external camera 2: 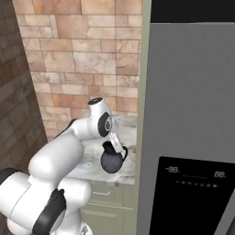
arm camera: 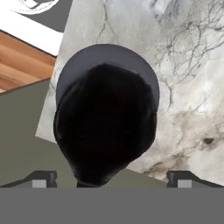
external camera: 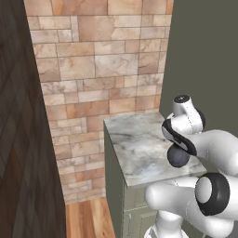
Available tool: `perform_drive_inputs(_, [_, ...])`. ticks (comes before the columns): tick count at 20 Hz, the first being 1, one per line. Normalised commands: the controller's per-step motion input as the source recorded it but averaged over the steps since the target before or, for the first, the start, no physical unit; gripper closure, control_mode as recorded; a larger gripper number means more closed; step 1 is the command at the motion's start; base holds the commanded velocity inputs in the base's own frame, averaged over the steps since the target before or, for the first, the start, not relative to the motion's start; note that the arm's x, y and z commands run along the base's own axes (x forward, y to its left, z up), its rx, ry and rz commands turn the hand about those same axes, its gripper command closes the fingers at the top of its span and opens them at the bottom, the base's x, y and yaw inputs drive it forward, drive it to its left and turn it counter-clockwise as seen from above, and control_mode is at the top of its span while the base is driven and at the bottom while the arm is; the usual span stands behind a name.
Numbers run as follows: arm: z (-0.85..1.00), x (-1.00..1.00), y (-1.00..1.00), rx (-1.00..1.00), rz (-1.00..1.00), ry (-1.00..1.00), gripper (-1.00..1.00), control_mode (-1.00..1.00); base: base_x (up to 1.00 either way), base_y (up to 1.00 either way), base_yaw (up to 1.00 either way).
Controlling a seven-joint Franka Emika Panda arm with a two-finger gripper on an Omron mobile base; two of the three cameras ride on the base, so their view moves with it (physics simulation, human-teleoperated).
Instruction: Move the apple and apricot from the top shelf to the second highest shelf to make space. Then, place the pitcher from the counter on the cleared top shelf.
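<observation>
The dark blue-grey pitcher [external camera 2: 112,160] stands upright on the marbled counter [external camera 2: 87,167], near its front edge and close to the fridge side. My gripper [arm camera: 113,179] hangs straight above it, open, with its two tips spread wide to either side of the pitcher [arm camera: 105,122], whose dark mouth faces the camera. From the left base view the pitcher [external camera: 178,156] peeks out under my wrist, which hides the fingers. In the right base view the gripper [external camera 2: 113,140] reaches down to the pitcher's neck. The apple, the apricot and both shelves are out of view.
A tall grey fridge door [external camera 2: 193,92] with a black display panel [external camera 2: 195,188] rises right beside the counter [external camera: 135,144]. A stone-tile wall [external camera: 97,69] backs the counter. Left of it are a dark wall [external camera: 18,139] and wood floor [external camera: 88,221].
</observation>
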Motion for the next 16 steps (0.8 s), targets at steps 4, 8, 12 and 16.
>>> perform_drive_inputs(4, [-0.12, 0.18, -0.06, 0.00, 0.00, 0.02, -1.00, -1.00, 0.00, 0.00, 0.00])
perform_drive_inputs(8, [-0.11, 0.14, -0.07, 0.00, 0.00, 0.02, -1.00, -1.00, 0.00, 0.00, 0.00])
perform_drive_inputs(12, [-0.12, 0.11, -0.08, 0.00, 0.00, 0.01, -1.00, -1.00, 0.00, 0.00, 0.00])
perform_drive_inputs(16, [-0.17, 0.04, -0.08, 0.00, 0.00, 0.01, -1.00, -1.00, 0.00, 0.00, 0.00])
